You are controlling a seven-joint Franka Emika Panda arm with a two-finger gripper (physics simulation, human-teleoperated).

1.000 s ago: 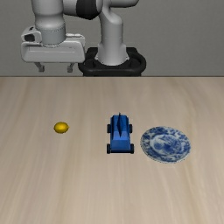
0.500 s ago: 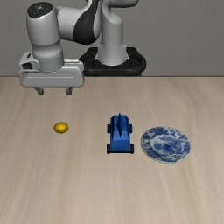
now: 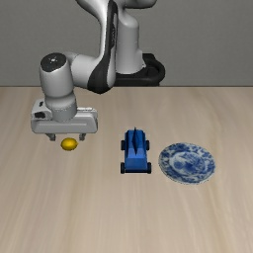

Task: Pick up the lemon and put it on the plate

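A small yellow lemon (image 3: 69, 144) lies on the wooden table toward the exterior view's left. My gripper (image 3: 66, 136) hangs directly over it, open, with one fingertip (image 3: 51, 136) to the lemon's left and the other (image 3: 82, 136) to its right, both apart from it. The lemon's top is not hidden by the gripper body. A blue-and-white patterned plate (image 3: 187, 161) rests on the table at the exterior view's right, with nothing on it.
A blue toy car (image 3: 135, 151) stands between the lemon and the plate, pointing front to back. The robot's black base (image 3: 128, 71) sits at the table's far edge. Bare wood lies in front of all three objects.
The gripper has come down and forward from high at the back left to just above the lemon, straddling it. Lemon, car and plate have not moved.
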